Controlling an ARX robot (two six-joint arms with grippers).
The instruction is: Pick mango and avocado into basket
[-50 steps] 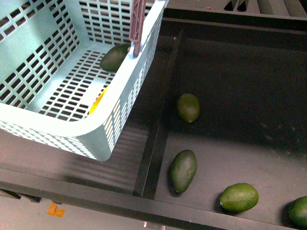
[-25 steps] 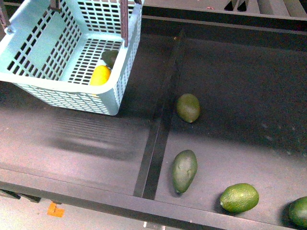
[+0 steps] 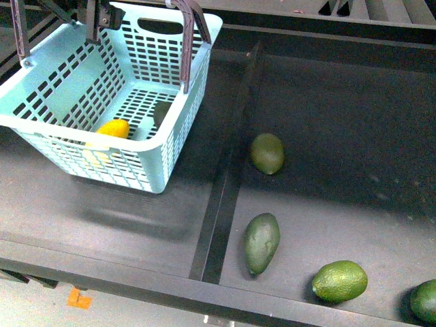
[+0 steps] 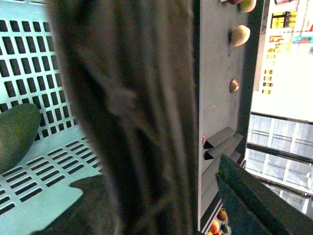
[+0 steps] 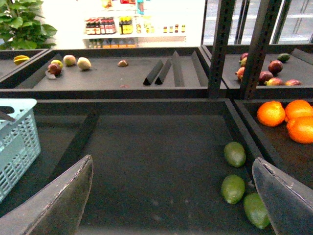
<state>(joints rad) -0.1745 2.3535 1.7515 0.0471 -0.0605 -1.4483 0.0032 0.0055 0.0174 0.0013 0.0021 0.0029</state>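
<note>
We see the basket (image 3: 82, 153) in the upper left of the front frame, with the mango (image 3: 112, 128) on its slotted floor and the avocado (image 3: 161, 112) to the right of it, by the right wall. Our left gripper (image 3: 95, 17) sits at the top of the frame, closed around the brown handle (image 3: 187, 51). In the right wrist picture our right gripper (image 5: 171, 196) stands wide open over the dark shelf (image 5: 156, 161). Four more green fruits (image 3: 267, 152) lie on the shelf right of the divider (image 3: 225, 184).
</note>
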